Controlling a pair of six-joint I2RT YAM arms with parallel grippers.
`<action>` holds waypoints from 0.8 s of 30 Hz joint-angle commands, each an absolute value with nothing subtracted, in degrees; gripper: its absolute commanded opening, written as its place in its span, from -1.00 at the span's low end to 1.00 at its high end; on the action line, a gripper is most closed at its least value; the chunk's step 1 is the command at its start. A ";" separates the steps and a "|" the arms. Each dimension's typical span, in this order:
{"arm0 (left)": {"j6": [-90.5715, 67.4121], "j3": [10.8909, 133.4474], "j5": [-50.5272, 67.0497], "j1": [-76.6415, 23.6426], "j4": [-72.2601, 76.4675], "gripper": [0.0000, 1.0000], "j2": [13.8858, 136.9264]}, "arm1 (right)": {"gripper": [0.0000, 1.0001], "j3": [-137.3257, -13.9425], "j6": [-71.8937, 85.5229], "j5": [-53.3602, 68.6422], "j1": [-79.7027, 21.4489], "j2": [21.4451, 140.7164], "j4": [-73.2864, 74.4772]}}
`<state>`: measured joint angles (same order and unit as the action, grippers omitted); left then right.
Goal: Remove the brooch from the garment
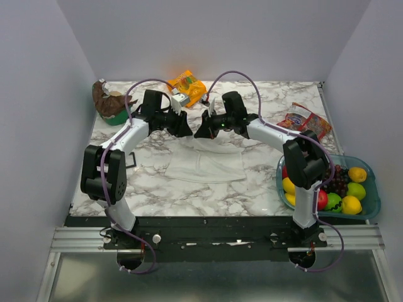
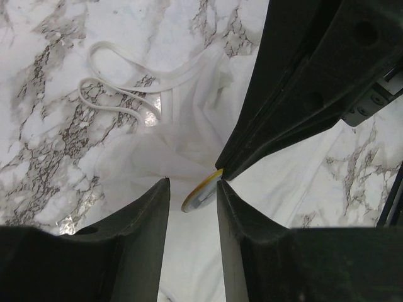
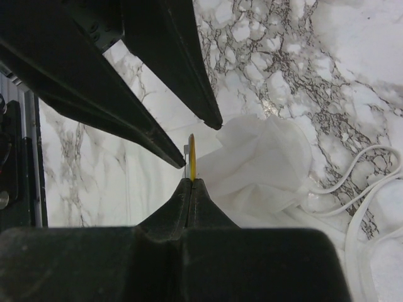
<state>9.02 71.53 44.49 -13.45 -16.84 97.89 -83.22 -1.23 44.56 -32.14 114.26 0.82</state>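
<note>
Right claw (image 3: 191, 184) is pinched fully closed on the lower rim of the brooch (image 3: 192, 151). The disc stands edge-on straight out of its tips.

Left claw (image 2: 192, 182) is part open, with one finger either side of the same brooch. The disc sits close to that view's right-hand finger; contact can't be told.

Brooch reads as light, stiff, thin and smooth, so it is probably slippery. A rim pinch could let it pivot, and a hold across the flat faces looks safer.

Garment (image 3: 264, 163) is bunched just beyond and beside the claw tips. The cloth is thin, soft and limp, and will likely lift and trail with the disc. It likely needs pinning down just beside the brooch while the disc is pulled off.

Shoulder straps (image 3: 371, 170) loop further out, loose on the marble table (image 3: 264, 50). They could snag.

Hard to make out:
- The clasp or pin behind the disc shows only as a small pale sliver.
- It can't be told whether the brooch is fastened through the cloth.
- From the top camera, both claws cover the brooch.
</note>
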 commanded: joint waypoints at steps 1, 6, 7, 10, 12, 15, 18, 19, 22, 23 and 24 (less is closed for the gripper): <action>14.05 75.14 50.27 -13.10 -22.22 -0.17 100.63 | -0.99 -83.14 -3.25 47.28 -31.82 112.41 3.16; 18.80 77.95 51.68 -12.75 -26.53 -0.08 102.48 | -0.99 -84.20 -4.04 48.87 -31.82 113.03 4.57; 19.50 78.48 51.94 -12.66 -28.46 -0.07 102.74 | -0.99 -84.37 -4.30 48.95 -31.82 113.11 5.01; 23.20 80.85 53.43 -12.22 -32.94 -0.10 104.15 | -0.99 -85.07 -5.36 49.57 -31.90 113.38 6.41; 24.86 82.35 54.23 -12.13 -34.80 -0.17 105.38 | -0.99 -85.51 -6.06 50.27 -31.82 113.73 7.46; 26.71 82.88 55.10 -12.04 -36.82 -0.19 106.08 | -0.99 -86.04 -6.50 50.62 -31.90 113.99 8.00; 27.68 82.53 55.19 -12.04 -37.70 -0.17 106.17 | -0.99 -86.40 -6.94 50.80 -31.82 114.08 8.61; 28.38 82.53 55.20 -12.04 -37.97 -0.17 106.08 | -0.99 -86.48 -7.03 51.06 -31.82 114.08 8.70; 29.18 82.44 55.72 -12.04 -38.58 -0.15 106.26 | -0.99 -86.92 -7.29 52.20 -31.82 114.34 9.31; 29.27 82.53 55.98 -12.04 -38.85 -0.14 106.43 | -0.99 -86.92 -7.29 52.56 -31.82 114.35 9.40; 29.44 82.70 56.25 -12.04 -39.11 -0.15 106.52 | -0.99 -86.92 -7.29 52.47 -31.82 114.35 9.49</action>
<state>26.61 81.89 53.36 -12.36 -36.53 105.47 -85.08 -6.13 49.45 -31.88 114.21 7.88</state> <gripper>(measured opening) 0.426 0.013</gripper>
